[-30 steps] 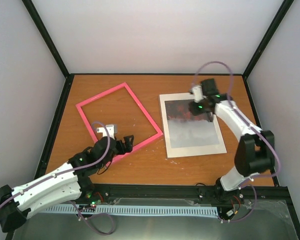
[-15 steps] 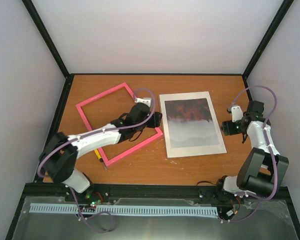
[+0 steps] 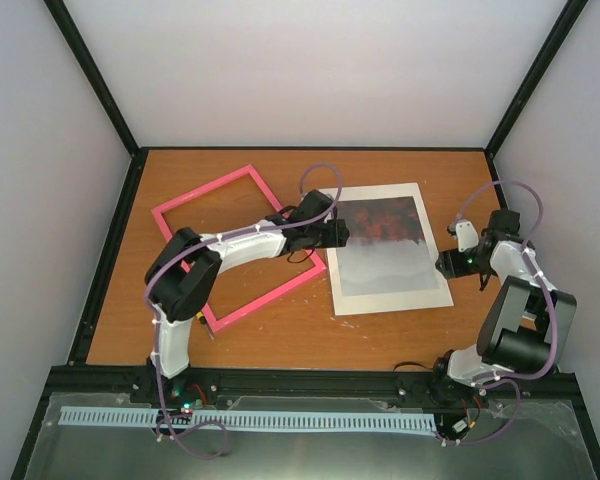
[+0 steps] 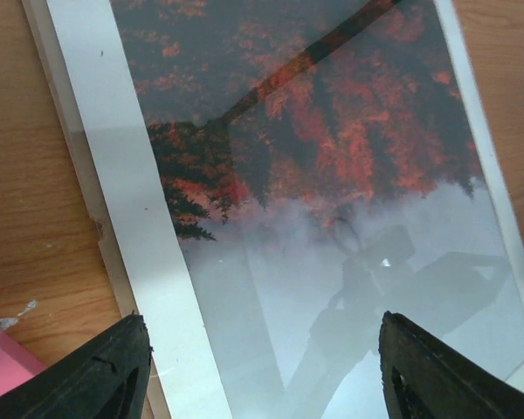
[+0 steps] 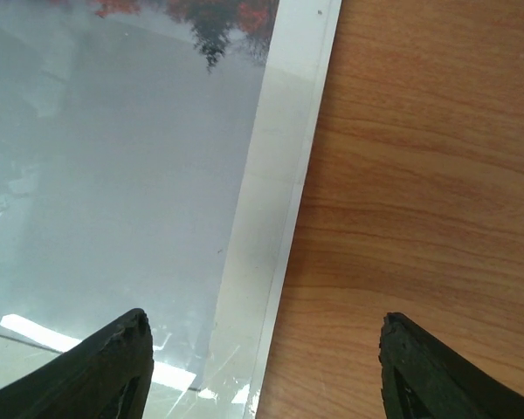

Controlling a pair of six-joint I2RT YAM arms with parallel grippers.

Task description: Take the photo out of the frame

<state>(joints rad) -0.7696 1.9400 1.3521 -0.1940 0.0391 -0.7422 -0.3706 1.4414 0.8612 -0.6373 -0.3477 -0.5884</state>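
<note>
Wood table (image 3: 280,330): 1 frame (image 3: 202,189) at left, tabletop showing thru it. 1 photo (image 3: 385,255) lies flat outside, just right. 2 grippers, jaws apart: left gripper (image 4: 262,349) over photo's left edge, right gripper (image 5: 262,349) over its right.

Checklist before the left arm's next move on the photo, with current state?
1. Glossy red-and-grey photo out of thin pink rectangular frame: ok, it lies flat on the wooden table beside it.
2. Left gripper open: ok, above photo's left white margin.
3. Right gripper open: ok, above photo's right edge.
4. Contact with photo: none yet for either gripper.
5. Frame corner apart from photo: cannot tell, very close.
</note>
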